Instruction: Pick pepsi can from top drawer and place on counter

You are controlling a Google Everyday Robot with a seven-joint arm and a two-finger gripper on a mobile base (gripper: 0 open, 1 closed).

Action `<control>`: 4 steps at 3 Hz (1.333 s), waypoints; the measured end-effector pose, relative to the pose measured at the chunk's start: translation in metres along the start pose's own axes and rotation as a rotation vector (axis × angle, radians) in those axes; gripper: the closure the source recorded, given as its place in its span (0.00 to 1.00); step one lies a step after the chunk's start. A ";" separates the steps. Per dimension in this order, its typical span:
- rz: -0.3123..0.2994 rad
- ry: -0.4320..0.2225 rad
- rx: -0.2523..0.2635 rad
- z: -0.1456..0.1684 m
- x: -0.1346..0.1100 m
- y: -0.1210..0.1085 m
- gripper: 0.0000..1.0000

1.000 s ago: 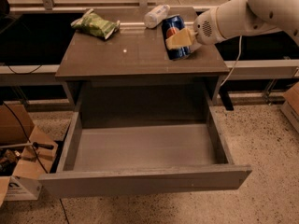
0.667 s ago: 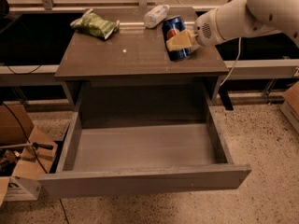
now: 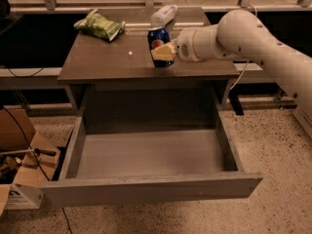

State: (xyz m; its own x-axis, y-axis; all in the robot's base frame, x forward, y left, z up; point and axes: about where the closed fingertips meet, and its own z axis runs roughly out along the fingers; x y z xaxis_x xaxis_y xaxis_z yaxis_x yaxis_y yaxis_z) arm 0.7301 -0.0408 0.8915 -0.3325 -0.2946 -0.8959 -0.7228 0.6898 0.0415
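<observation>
The pepsi can, blue with a red and white logo, is held slightly tilted over the counter in view, right of its middle. My gripper reaches in from the right on a white arm. Its yellowish fingers are closed on the can's lower half. I cannot tell whether the can's base rests on the counter surface. The top drawer is pulled fully out below the counter and holds nothing.
A green snack bag lies at the counter's back left. A white plastic bottle lies on its side just behind the can. Cardboard boxes sit on the floor to the left of the drawer.
The gripper has carried the can leftward and lower. The can was tilted earlier and is still slightly tilted.
</observation>
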 end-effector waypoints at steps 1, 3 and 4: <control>-0.005 -0.083 -0.009 0.033 -0.008 -0.007 1.00; 0.032 -0.269 -0.062 0.072 -0.029 -0.027 0.60; 0.031 -0.277 -0.069 0.076 -0.031 -0.025 0.29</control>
State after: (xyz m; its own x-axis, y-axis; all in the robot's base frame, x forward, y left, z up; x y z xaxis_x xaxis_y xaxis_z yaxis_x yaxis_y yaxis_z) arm 0.8043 0.0009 0.8846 -0.1833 -0.0756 -0.9801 -0.7579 0.6458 0.0920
